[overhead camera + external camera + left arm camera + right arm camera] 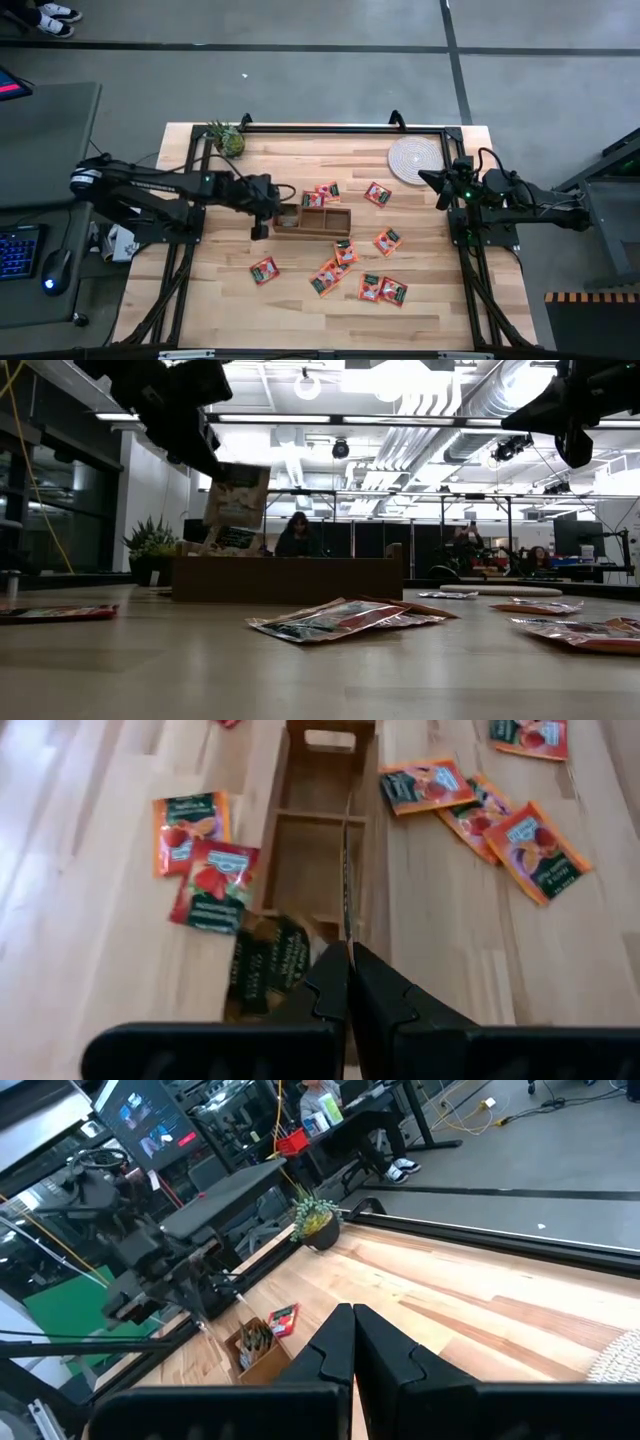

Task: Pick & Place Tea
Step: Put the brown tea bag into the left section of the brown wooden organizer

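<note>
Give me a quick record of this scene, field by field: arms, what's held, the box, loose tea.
left gripper: shut on a sachet, above the box's left end
right gripper: shut, holds nothing, raised by the mat
box: mid-table, sachets already in its left compartment
loose tea: scattered flat around the box, mostly in front and to the right
plant: back left corner

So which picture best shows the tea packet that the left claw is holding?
The low view: the held sachet hangs face-on above the wooden box. The left wrist view shows only its thin edge; the high view hides it.
</note>
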